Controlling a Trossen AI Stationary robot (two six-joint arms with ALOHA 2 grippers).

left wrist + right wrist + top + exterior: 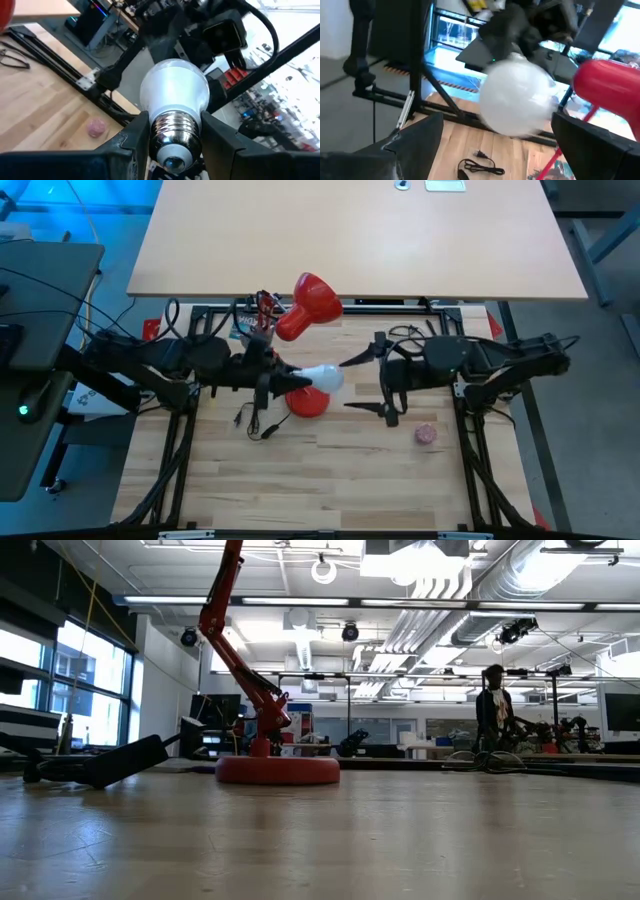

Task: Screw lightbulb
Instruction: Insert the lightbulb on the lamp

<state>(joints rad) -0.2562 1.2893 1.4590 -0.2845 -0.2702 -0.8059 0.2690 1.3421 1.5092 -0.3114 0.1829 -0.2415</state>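
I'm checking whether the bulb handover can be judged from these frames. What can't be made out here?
- Lamp socket: shade opening not visible in any view.
- Lightbulb and both grippers: outside the low view.
- Bulb glass: blurred in the right wrist view, so contact with the right gripper is unclear.
- Pink ball: too small for detail.

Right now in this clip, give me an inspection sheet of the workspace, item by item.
Surface: wooden slat table, bare near the front.
Job's things: lightbulb held above the table; red lamp base standing mid-table, shade behind.
Clutter: small pink ball by the right arm.
Grippers: left gripper clamps the bulb's screw base; right gripper open, facing the bulb's glass.
Cables: black plug and cord left of the lamp base.
Surroundings: pale desk beyond; a person far off.
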